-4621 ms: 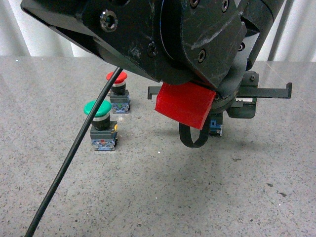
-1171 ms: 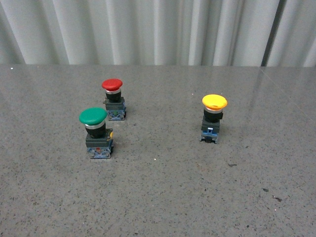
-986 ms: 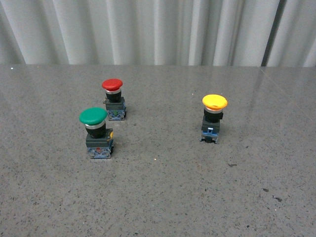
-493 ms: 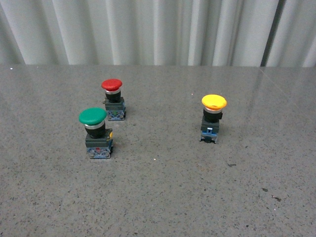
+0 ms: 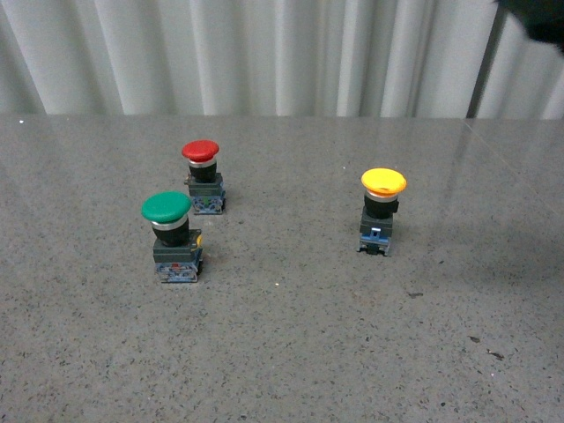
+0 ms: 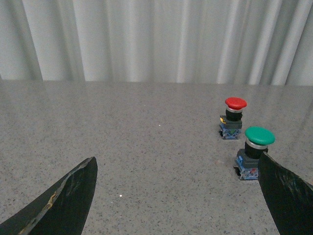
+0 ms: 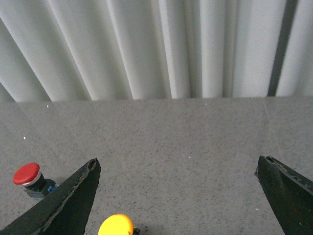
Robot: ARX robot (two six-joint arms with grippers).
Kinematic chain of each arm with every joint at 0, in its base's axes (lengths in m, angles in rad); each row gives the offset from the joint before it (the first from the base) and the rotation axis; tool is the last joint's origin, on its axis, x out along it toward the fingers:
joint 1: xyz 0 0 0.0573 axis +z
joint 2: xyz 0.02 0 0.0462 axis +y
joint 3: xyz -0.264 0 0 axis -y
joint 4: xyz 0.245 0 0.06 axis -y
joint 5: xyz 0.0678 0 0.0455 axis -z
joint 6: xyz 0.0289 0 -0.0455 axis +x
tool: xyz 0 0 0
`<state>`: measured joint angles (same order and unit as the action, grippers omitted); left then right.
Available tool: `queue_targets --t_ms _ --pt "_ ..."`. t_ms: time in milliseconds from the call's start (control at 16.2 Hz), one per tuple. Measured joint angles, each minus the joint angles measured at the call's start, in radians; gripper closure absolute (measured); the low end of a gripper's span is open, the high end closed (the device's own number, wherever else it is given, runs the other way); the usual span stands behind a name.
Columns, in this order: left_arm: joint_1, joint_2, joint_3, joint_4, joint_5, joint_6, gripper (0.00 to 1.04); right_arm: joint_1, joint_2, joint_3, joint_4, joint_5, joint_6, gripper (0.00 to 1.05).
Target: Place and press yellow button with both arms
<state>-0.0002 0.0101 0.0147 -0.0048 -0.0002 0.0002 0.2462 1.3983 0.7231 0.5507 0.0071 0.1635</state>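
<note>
The yellow button (image 5: 382,208) stands upright on the grey table, right of centre, with its yellow-orange cap on top. Its cap also shows at the lower edge of the right wrist view (image 7: 116,226). My right gripper (image 7: 178,164) is open and empty, above the table on the near side of the button; only a dark bit of an arm (image 5: 538,18) shows at the front view's top right corner. My left gripper (image 6: 178,161) is open and empty, low over the table, with the green button well ahead of it. The yellow button is out of the left wrist view.
A green-capped button (image 5: 172,236) and a red-capped button (image 5: 204,174) stand upright at the left; both also show in the left wrist view, green (image 6: 255,156) and red (image 6: 233,116). A pleated white curtain (image 5: 264,53) backs the table's far edge.
4.6 s ago an arm with a red block covered the yellow button; it has withdrawn. Over the last second the buttons stayed still, and a dark arm part entered the top right corner.
</note>
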Motion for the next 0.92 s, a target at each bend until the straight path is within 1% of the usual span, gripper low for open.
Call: queue_targets --t_ms 123,185,308,431,493,678,739,924 --pt "0.000 0.000 0.000 0.000 0.000 0.000 0.07 0.044 0.121 0.092 -0.038 0.005 -0.002 0.06" --pt "0.000 0.000 0.000 0.000 0.000 0.000 0.07 0.071 0.172 0.124 -0.047 0.008 -0.008 0.10" --pt "0.000 0.000 0.000 0.000 0.000 0.000 0.07 0.098 0.204 0.137 -0.059 0.016 -0.018 0.26" --pt "0.000 0.000 0.000 0.000 0.000 0.000 0.07 0.121 0.217 0.137 -0.071 0.020 -0.019 0.50" --pt "0.000 0.000 0.000 0.000 0.000 0.000 0.07 0.129 0.224 0.137 -0.085 0.023 -0.020 0.69" --pt "0.000 0.000 0.000 0.000 0.000 0.000 0.07 0.153 0.245 0.137 -0.096 0.029 -0.020 1.00" --pt "0.000 0.000 0.000 0.000 0.000 0.000 0.07 0.163 0.257 0.137 -0.097 0.029 -0.024 1.03" --pt "0.000 0.000 0.000 0.000 0.000 0.000 0.07 0.191 0.274 0.137 -0.094 0.029 -0.024 1.03"
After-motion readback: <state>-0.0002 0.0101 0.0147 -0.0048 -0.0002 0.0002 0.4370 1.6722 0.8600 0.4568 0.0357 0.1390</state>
